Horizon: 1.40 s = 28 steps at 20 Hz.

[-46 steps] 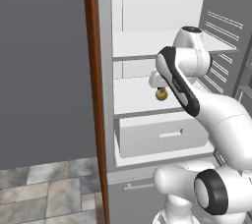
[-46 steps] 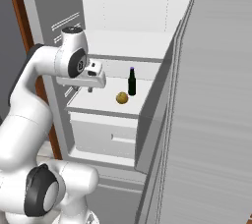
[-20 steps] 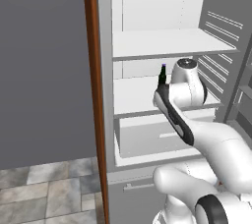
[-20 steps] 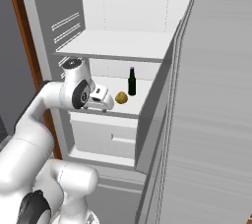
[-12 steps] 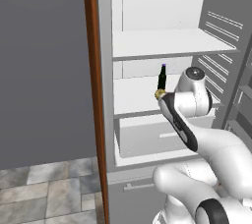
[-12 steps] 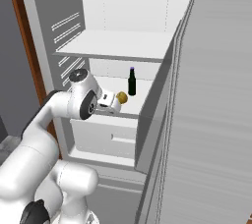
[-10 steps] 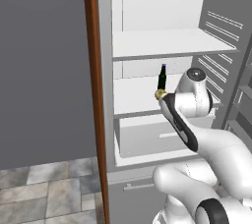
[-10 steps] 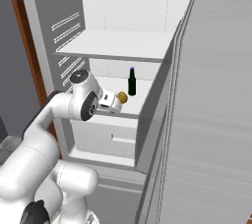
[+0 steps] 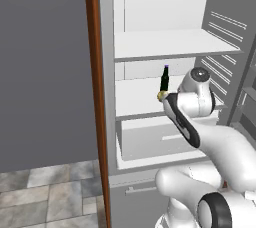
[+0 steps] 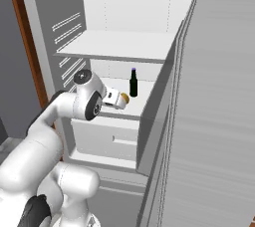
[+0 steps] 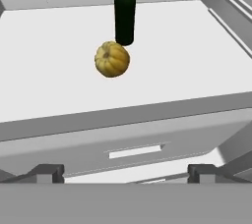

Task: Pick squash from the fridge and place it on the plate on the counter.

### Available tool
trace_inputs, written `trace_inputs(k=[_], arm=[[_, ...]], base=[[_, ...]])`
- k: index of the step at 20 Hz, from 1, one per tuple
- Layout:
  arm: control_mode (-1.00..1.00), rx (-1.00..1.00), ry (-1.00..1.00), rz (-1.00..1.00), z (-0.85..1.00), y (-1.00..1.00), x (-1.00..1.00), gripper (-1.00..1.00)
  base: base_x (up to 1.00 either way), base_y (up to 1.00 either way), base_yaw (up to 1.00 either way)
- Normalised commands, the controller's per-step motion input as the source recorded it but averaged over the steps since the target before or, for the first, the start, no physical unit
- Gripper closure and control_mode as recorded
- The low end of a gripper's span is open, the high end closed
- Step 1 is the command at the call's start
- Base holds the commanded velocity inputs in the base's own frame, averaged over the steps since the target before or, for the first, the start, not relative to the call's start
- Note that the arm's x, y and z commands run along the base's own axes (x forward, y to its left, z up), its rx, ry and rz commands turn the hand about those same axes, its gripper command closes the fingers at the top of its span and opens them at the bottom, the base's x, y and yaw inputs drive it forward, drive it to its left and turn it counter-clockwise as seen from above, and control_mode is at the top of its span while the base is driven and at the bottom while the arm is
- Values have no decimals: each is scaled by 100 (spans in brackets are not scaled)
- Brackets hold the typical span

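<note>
step: reaching into the fridge (image 9: 150,17) for the grab | squash (image 11: 112,59) on the middle shelf (image 11: 59,70), just in front of the dark bottle (image 11: 125,9) | gripper (image 11: 125,173) jaws spread wide, empty | next: push forward, straddle squash, dodge bottle

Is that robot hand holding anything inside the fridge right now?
Nothing. The gripper is open and empty; the squash sits untouched on the fridge shelf ahead.

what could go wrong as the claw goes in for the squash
The dark bottle stands upright right behind the squash, so a deep reach could tip it. The squash is round and may roll across the smooth white shelf if a fingertip nudges it. The open claw sits low, near the shelf's front edge.
</note>
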Motion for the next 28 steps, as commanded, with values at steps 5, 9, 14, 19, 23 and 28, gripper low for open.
trace_inputs(k=[5, 9, 14, 19, 23, 28], arm=[[-100, 0, 7, 0, 2, -1, 48, -100], [-100, 0, -1, 0, -14, -6, 24, -100], [-100, 0, -6, 0, -13, 0, 10, -100], [-100, 0, -3, 0, -7, -2, 15, -100], [-100, 0, 0, 0, -1, -6, 26, -100], [-100, 0, 0, 0, -2, -7, 35, -100]], base=[[0, 0, 0], [0, 0, 0], [0, 0, 0], [0, 0, 0], [0, 0, 0], [0, 0, 0]])
